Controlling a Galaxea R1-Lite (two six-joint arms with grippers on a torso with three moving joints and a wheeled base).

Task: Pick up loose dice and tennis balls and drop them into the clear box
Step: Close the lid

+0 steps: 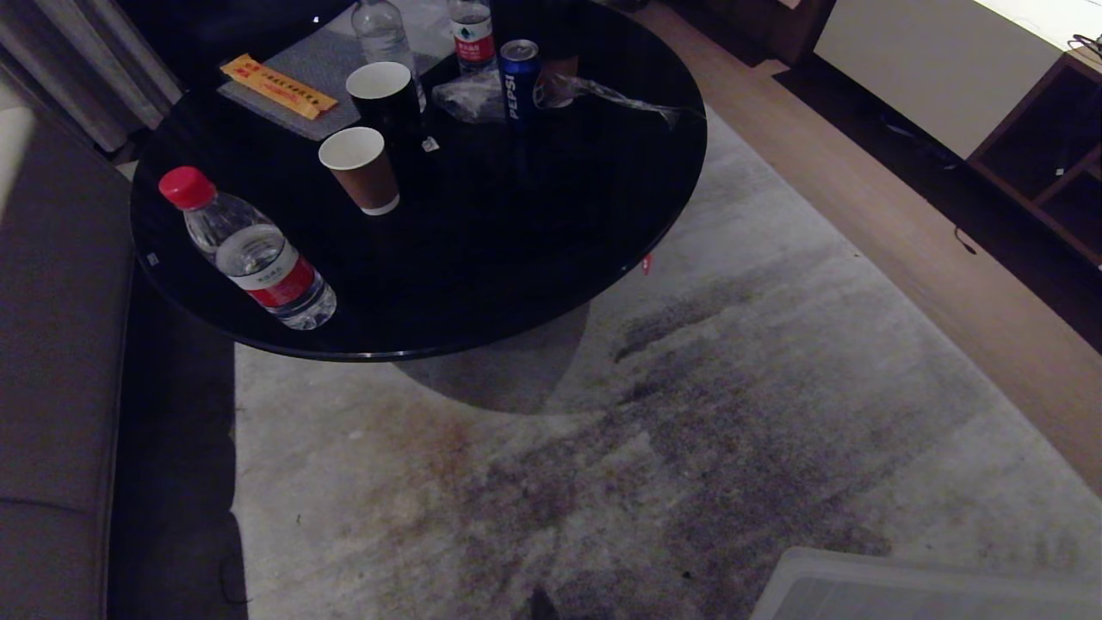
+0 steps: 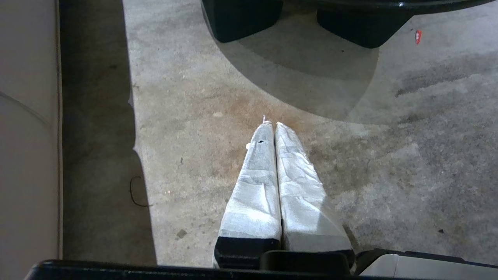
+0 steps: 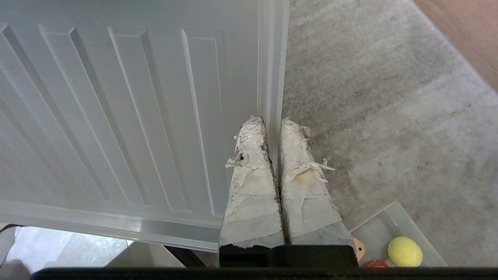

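2 grippers are both clenched on nothing. The left gripper hangs over the stained grey rug near the foot of the round black table. The right gripper hangs over the edge of the ribbed white tray, which is fixed to my body above the rug.

No loose die or tennis ball shows in the head view, so the step in hand is probably a search. To do it well, scan the biggest areas first: the open rug, then the dark strip along the sofa, then the shadow under the table. Only open a claw once a piece is centred below it. The table's contents are not part of the job and should be left alone.

The clear box sits on the rug beside the right arm, just past the tray, and only a corner of it is in view. It holds a rounded yellow piece, though I cannot tell whether that is a ball or a die. Slivers of a red piece and a tan piece show too. Drops must land there, not on the tray.

For writing, the blue can reads PEPSI. The red-capped water bottle has a red and white label, and the orange packet has red print, both too small to read. The 2 paper cups are plain.
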